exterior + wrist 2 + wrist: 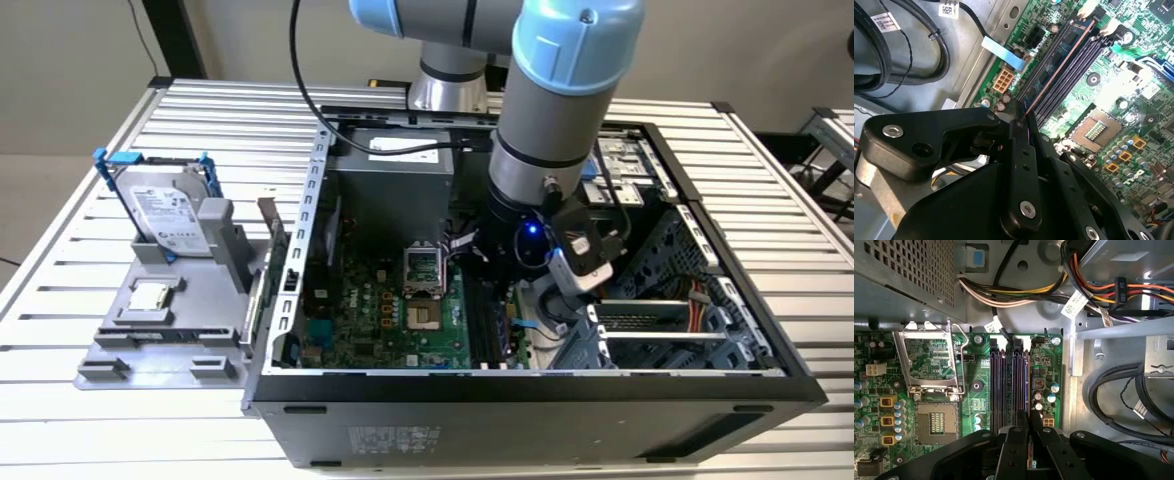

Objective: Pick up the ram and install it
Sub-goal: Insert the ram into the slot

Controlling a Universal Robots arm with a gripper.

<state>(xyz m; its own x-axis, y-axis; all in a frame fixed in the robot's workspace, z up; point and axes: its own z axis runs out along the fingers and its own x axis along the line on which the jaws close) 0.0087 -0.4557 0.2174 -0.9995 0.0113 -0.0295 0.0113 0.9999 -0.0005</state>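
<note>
Gripper [1026, 117]: you are seeing its jaws shut on the ram's middle.
Ram [1061, 57]: it is standing on edge in the outermost slot of the green board [1114, 95].
Case [534, 385]: it is lying open on the table [80, 420].

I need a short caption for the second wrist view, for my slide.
Gripper closed on the ram, which stands in a memory slot of the green motherboard.

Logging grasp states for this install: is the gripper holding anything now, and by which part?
The gripper is shut on the ram, pinching its middle; the stick runs along the outermost memory slot, the one nearest the board's edge.
</note>
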